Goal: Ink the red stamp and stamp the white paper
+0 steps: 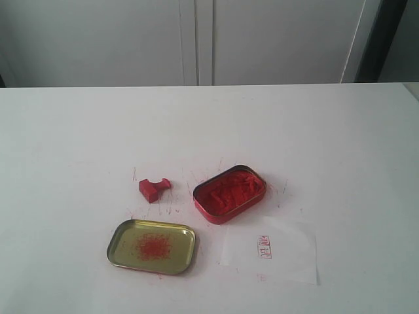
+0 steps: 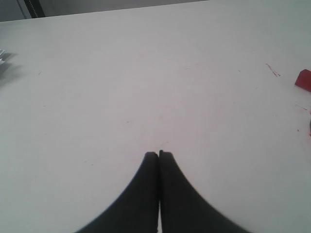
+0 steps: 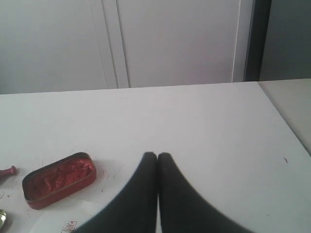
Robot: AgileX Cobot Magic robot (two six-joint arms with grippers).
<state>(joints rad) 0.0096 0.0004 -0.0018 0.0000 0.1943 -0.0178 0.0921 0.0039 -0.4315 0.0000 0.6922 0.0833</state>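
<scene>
The red stamp point(image 1: 154, 188) lies on its side on the white table, left of the red ink tin point(image 1: 229, 193). Only its edge shows in the left wrist view as a red stamp corner point(image 2: 304, 80), and its handle tip point(image 3: 8, 170) in the right wrist view. The white paper point(image 1: 275, 248) lies in front of the tin and bears a small red imprint point(image 1: 264, 246). My left gripper point(image 2: 159, 154) is shut on nothing, over bare table. My right gripper point(image 3: 157, 155) is shut and empty too, to the right of the ink tin point(image 3: 58, 179). Neither arm shows in the exterior view.
A shallow gold tin lid point(image 1: 152, 246) with red smudges lies at the front left of the paper. Red ink flecks mark the table around the stamp and tin. Behind the table stand white cabinet doors point(image 1: 196, 39).
</scene>
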